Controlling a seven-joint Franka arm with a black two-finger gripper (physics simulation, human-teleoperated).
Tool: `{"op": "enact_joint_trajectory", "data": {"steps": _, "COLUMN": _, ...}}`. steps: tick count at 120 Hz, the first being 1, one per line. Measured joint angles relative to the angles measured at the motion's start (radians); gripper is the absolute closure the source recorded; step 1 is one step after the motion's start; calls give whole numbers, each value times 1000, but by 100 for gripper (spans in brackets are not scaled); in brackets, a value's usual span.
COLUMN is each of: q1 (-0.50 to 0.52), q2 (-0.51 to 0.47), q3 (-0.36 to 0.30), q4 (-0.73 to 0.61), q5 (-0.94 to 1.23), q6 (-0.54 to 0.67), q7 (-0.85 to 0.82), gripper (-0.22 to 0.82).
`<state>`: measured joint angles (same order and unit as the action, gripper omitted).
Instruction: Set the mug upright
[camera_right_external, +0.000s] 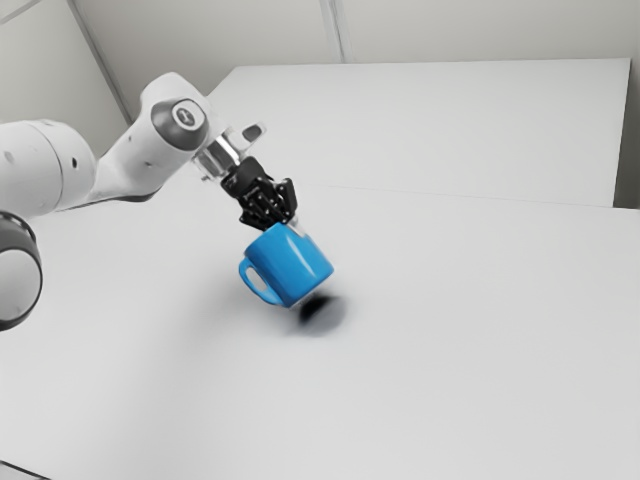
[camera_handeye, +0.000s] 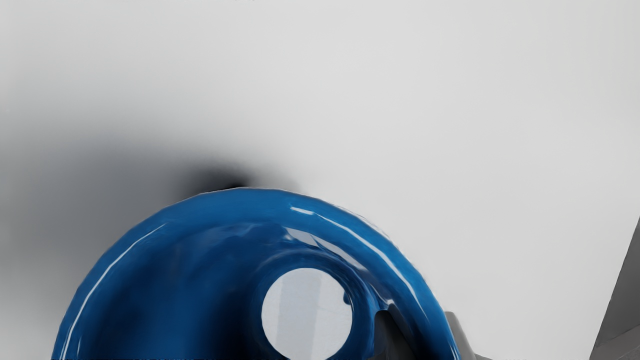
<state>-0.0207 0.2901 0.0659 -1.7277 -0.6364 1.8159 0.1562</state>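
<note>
In the exterior view my gripper (camera_right_external: 283, 214) holds the blue mug (camera_right_external: 288, 264) above the table, with a dark shadow beneath it. The mug hangs tilted, its open end toward my hand and its base angled down toward the exterior view's right; its handle is on the exterior view's left. In the wrist view the mug (camera_handeye: 250, 205) shows its rim and inside, with a light round patch at the bottom. My gripper (camera_handeye: 422, 330) pinches the mug's wall there, one finger inside the mug and the other outside.
The white table (camera_right_external: 450, 330) stretches beneath the arm and the mug. A pale raised panel or surface (camera_right_external: 440, 125) lies beyond it. In the wrist view a dark grey area (camera_handeye: 620, 305) borders the table's edge.
</note>
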Motion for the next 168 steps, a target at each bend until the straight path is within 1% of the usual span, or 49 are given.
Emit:
{"op": "enact_joint_trajectory", "data": {"steps": 14, "q1": -21, "q2": -111, "q3": -27, "q4": -103, "q5": 177, "q6": 55, "q7": -18, "gripper": 78}}
{"op": "enact_joint_trajectory", "data": {"steps": 26, "q1": -25, "q2": -185, "q3": -47, "q4": -192, "q5": 290, "q6": 104, "q7": -39, "gripper": 79}}
{"op": "enact_joint_trajectory", "data": {"steps": 54, "q1": -21, "q2": -255, "q3": -101, "q4": -272, "q5": 568, "q6": 204, "q7": -103, "gripper": 79}}
{"op": "enact_joint_trajectory", "data": {"steps": 72, "q1": -44, "q2": -264, "q3": -109, "q4": -309, "q5": 656, "q6": 262, "q7": -157, "gripper": 79}}
{"op": "enact_joint_trajectory", "data": {"steps": 103, "q1": -56, "q2": -258, "q3": -109, "q4": -353, "q5": 690, "q6": 334, "q7": -238, "gripper": 79}}
{"op": "enact_joint_trajectory", "data": {"steps": 137, "q1": -23, "q2": -196, "q3": -109, "q4": -356, "q5": 694, "q6": 367, "q7": -304, "gripper": 79}}
{"op": "enact_joint_trajectory", "data": {"steps": 139, "q1": -24, "q2": -195, "q3": -110, "q4": -356, "q5": 694, "q6": 369, "q7": -306, "gripper": 78}}
{"op": "enact_joint_trajectory", "data": {"steps": 159, "q1": -52, "q2": -202, "q3": -113, "q4": -354, "q5": 677, "q6": 368, "q7": -315, "gripper": 41}}
{"op": "enact_joint_trajectory", "data": {"steps": 168, "q1": -53, "q2": -228, "q3": -112, "q4": -353, "q5": 677, "q6": 358, "q7": -318, "gripper": 29}}
